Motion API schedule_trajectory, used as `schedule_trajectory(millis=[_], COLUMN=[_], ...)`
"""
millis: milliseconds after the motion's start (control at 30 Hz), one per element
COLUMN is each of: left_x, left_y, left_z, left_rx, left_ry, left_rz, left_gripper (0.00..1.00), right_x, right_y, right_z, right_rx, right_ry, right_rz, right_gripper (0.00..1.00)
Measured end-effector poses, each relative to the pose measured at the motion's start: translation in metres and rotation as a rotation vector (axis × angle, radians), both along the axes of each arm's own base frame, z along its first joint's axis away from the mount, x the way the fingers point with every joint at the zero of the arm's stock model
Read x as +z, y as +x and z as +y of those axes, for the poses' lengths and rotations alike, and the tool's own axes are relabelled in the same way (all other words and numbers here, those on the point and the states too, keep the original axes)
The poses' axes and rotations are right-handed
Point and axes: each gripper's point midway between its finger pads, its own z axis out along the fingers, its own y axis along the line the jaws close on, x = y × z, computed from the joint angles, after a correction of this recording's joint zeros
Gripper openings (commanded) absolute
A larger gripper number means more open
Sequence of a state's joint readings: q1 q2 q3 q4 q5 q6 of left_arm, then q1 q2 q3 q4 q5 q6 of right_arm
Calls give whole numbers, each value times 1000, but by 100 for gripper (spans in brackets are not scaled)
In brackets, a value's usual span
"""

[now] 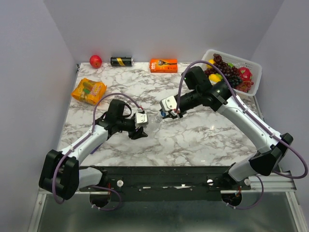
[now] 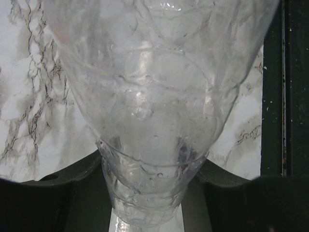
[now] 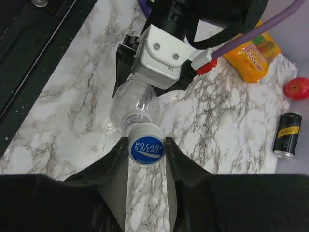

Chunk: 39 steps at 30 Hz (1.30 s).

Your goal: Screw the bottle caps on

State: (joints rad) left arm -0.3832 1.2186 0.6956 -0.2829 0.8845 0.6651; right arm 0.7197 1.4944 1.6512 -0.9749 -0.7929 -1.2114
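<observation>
The left pincer is clamped on the body of 1 clear bottle, held over the middle of the worktop with its neck pointing towards the right arm. The bottle appears empty: treat it as light, thin-walled and easily dented or twisted. Grip the body firmly enough to resist turning, without collapsing it. The blue cap is at the bottle mouth, pinched across its rim between the 2 fingers of the right pincer. The cap is small, stiff and probably slick. Hold its edge square to the neck.
</observation>
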Motion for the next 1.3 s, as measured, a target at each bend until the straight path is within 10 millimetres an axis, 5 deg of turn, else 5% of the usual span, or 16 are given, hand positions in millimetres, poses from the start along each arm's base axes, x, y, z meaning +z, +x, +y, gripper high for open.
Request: schedule_trajectory(millis=[333, 1000, 1300], left_x=[10, 10, 6], left_y=[-1, -2, 9], left_z=[-6, -4, -2], left_rx=[1, 18, 123], left_ry=[-26, -32, -70], left_rz=[-12, -25, -66], left_gripper=[0, 0, 0], right_x=[-12, -20, -26], right_y=[-21, -2, 5], right_z=[7, 7, 20], right_rx=[118, 64, -1], right_ry=[-47, -83, -124], right_rz=[-66, -127, 17], right_gripper=[30, 30, 28])
